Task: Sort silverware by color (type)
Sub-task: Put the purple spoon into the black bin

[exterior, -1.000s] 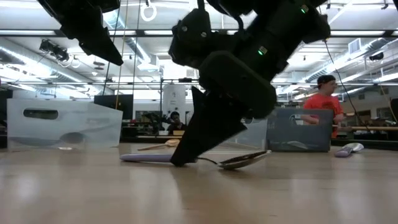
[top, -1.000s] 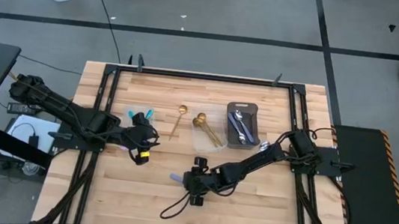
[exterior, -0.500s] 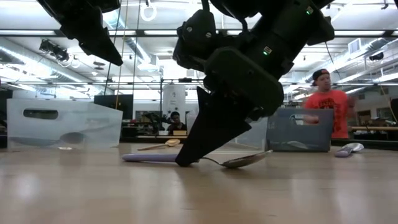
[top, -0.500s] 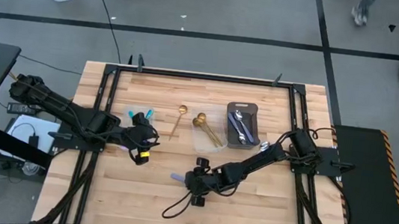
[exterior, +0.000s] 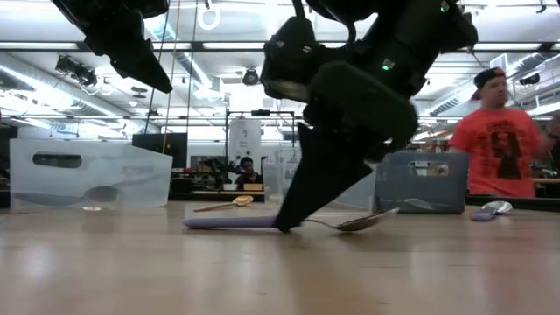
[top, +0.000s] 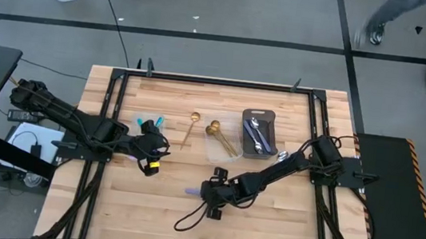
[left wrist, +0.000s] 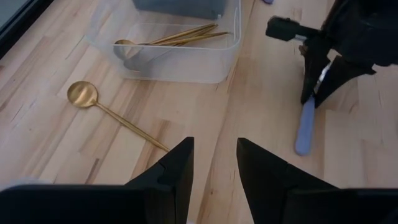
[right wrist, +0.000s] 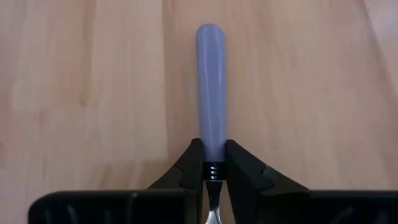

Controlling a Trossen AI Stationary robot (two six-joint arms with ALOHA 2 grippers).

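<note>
A spoon with a lavender handle [right wrist: 210, 81] and a metal bowl [exterior: 363, 221] lies flat on the wooden table near its middle. My right gripper [right wrist: 211, 157] slants down onto it and is shut on it; the spoon also shows in the high view [top: 190, 190], beside my right gripper [top: 206, 193]. My left gripper [left wrist: 214, 163] hangs open above the table's left part [top: 152, 157], with nothing between its fingers. A gold spoon [left wrist: 84, 94] lies loose on the table. More gold spoons lie in a clear container [left wrist: 174, 43]. My right gripper pinches the spoon's lavender handle at the end beside the metal neck [right wrist: 211, 146], one finger on each side. The fingers slant down from above. The spoon lies along the table, with its handle [exterior: 232, 221] and bowl resting on the wood.
A dark grey tray [top: 258, 133] with silver pieces stands at the back right. A clear container [exterior: 87, 175] stands on the left, by teal-handled pieces [top: 148, 120]. A person in a red shirt [exterior: 503, 149] is in the room behind the table.
My right gripper has shifted a little toward the table's right edge, and the spoon has slid along the table with it, still lying flat. The person in the background has walked to the right.
</note>
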